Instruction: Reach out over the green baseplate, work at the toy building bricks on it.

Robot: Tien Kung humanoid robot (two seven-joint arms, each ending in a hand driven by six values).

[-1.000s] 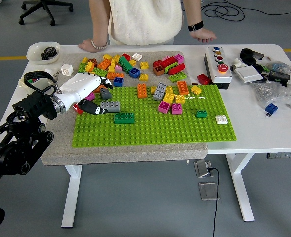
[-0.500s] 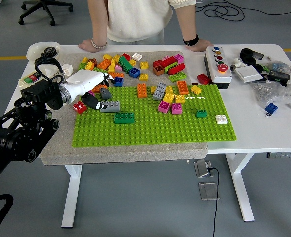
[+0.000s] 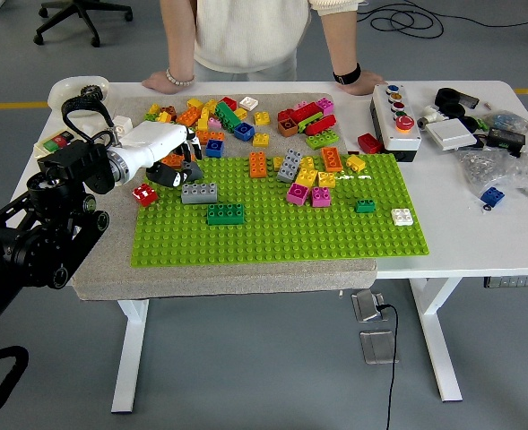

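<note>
Grey floor surrounds the white table (image 3: 479,242), where the green baseplate (image 3: 281,219) lies on a beige mat (image 3: 111,269). My left hand (image 3: 169,152) hovers at its far-left corner; whether it grips anything, I can't tell.

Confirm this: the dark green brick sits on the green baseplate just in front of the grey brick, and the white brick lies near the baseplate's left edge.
One detail is wrong. In the head view the white brick lies near the green baseplate's right edge, not its left. The rest holds: the dark green brick sits just in front of the grey brick.
</note>
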